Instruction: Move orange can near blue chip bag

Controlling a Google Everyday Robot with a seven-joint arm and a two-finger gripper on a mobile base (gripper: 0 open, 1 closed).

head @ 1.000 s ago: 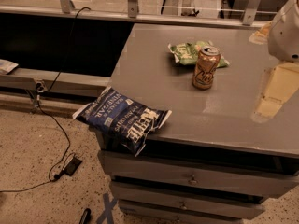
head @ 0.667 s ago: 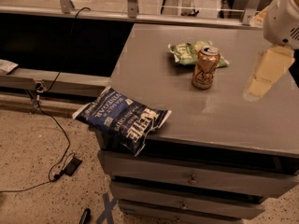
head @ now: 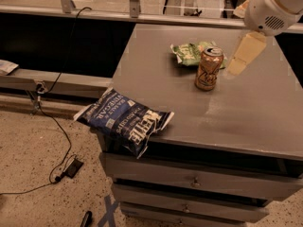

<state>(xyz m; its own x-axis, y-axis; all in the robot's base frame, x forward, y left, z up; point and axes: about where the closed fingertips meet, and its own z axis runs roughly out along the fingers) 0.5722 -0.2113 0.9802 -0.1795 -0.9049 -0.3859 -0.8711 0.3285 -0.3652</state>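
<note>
Camera view puts my end effector [head: 242, 56], its opening impossible to tell, just beside the upright small orange-gold metal can [head: 209, 69] on the grey bench [head: 255, 117], the can leftward and the crinkled dark-blue chip bag [head: 124, 119] well beyond, overhanging the front-left corner.

You are seeing the gripper [head: 245, 55] blurring into one pale slab, its arm [head: 277, 6] running off the top edge. Just left of the jaws, the orange can [head: 209, 69] is hiding part of the green bag [head: 188, 53].
</note>
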